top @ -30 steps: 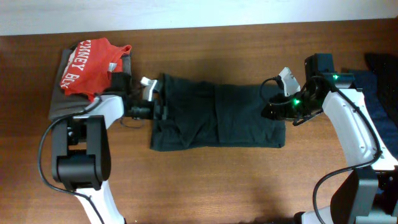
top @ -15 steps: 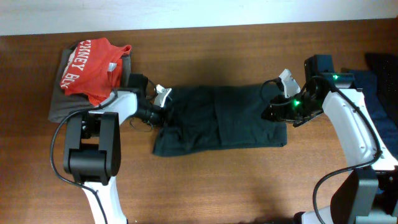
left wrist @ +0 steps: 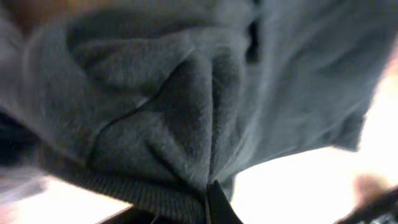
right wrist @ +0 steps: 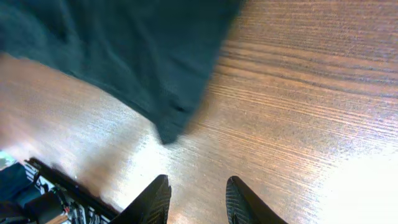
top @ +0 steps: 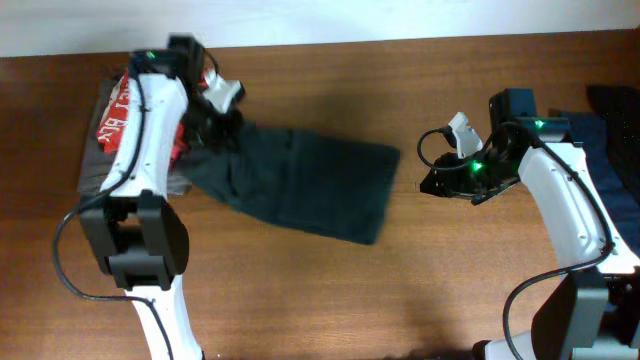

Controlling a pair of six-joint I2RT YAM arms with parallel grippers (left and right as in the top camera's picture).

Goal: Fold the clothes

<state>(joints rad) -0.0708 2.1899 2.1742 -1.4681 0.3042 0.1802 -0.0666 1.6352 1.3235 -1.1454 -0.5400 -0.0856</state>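
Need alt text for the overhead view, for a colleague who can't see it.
The left gripper holds one end of the dark T-shirt bunched beside the red tee, the rest lying slanted across the wooden table. The right gripper is open over bare wood, apart from the shirt's far edge.

Overhead I get soft, even light on the brown wooden desk [top: 300,290]. The dark green-black cloth T-shirt [left wrist: 186,93] blurs my left wrist view; white glare washes the right one's lower corner.
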